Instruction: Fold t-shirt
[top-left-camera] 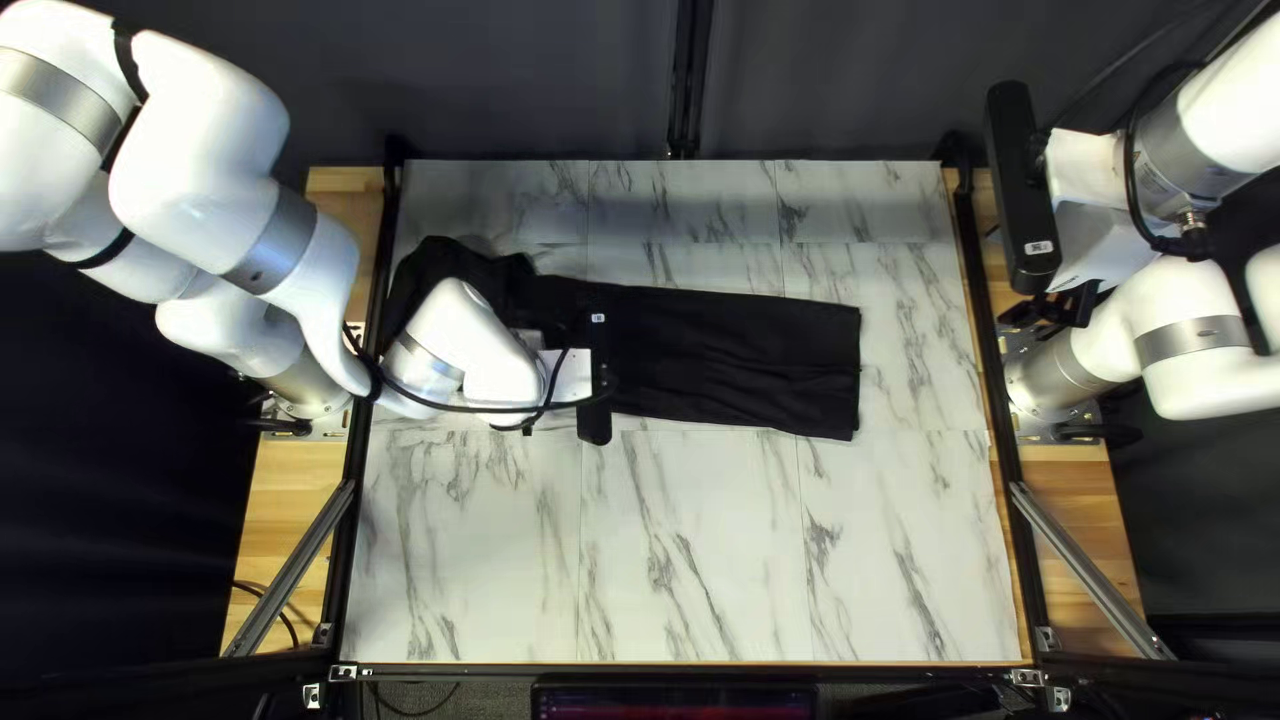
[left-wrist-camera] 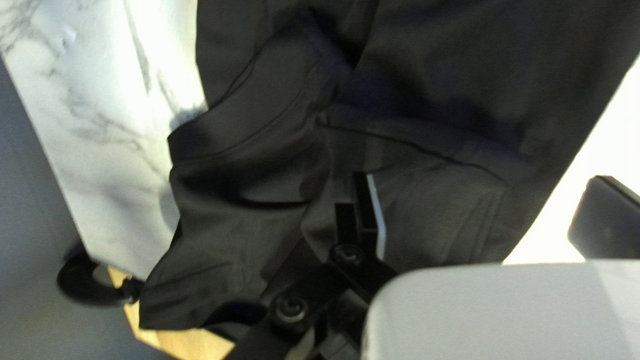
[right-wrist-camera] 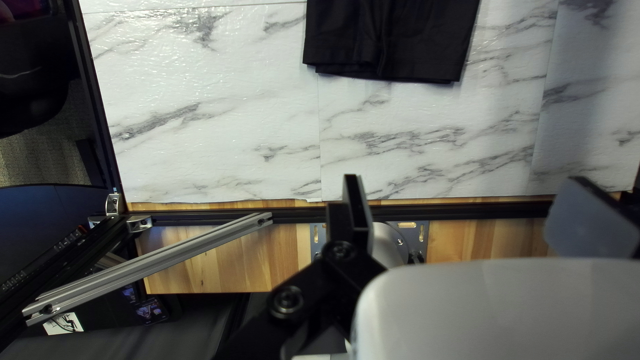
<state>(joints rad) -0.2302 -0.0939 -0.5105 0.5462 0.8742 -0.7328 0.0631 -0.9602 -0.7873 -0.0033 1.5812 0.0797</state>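
One black garment lies beneath the open left hand.

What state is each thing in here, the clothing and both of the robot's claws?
Black garment: rumpled at the end near the left gripper, spread flatter but creased toward its other end.
Left gripper: open, above the cloth.
Right gripper: open, away from the cloth.
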